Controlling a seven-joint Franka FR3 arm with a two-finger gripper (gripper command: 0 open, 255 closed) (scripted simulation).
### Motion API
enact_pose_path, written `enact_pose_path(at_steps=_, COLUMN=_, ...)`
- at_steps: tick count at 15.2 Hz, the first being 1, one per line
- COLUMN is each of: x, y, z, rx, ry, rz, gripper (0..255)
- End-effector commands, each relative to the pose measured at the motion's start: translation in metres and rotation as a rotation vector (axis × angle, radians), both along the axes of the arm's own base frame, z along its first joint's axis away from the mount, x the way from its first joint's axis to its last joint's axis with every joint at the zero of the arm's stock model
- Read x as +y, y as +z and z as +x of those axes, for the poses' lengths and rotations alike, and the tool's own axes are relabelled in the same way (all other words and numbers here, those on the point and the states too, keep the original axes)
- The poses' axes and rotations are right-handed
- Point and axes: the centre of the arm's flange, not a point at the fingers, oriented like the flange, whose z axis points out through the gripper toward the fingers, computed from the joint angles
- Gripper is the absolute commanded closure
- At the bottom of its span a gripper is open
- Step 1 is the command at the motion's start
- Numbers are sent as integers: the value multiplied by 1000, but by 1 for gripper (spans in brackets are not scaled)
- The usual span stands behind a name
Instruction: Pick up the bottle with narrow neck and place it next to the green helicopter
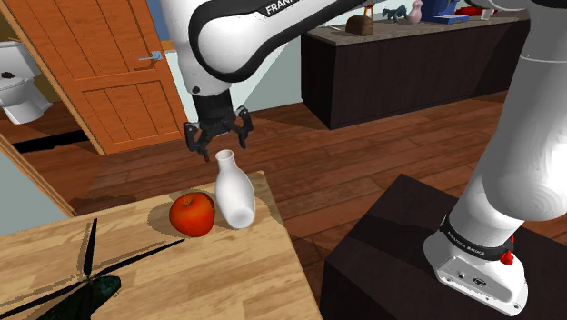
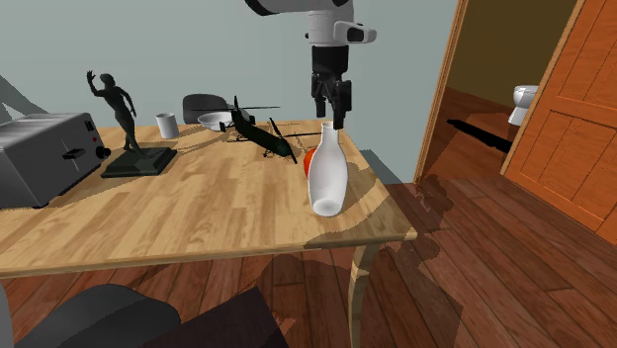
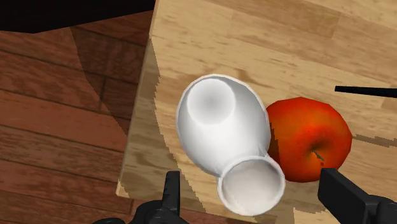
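Plainly white and narrow-necked, the bottle [image 1: 234,193] stands upright beside an apple [image 1: 192,214], fingers [image 3: 170,191] apart above.

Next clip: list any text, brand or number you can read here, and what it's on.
"FRAN": on the white arm, the rest cut off at the shoulder view's top edge.
White lettering on the black band near the arm's foot: too small to read.
No other lettering can be read.
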Motion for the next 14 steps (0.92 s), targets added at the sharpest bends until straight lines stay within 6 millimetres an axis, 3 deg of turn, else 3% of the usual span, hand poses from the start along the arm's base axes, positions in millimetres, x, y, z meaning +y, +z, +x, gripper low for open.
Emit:
enact_pose_path(at_steps=1, x=2, y=-12, z=2, rx=0, ry=-1, rz=0, gripper=0)
enact_pose_path(at_steps=6, x=2, y=-41, z=2, rx=0, ry=-1, rz=0, gripper=0)
enact_pose_path(at_steps=14, x=2, y=-41, z=2, rx=0, ry=-1, rz=0, gripper=0)
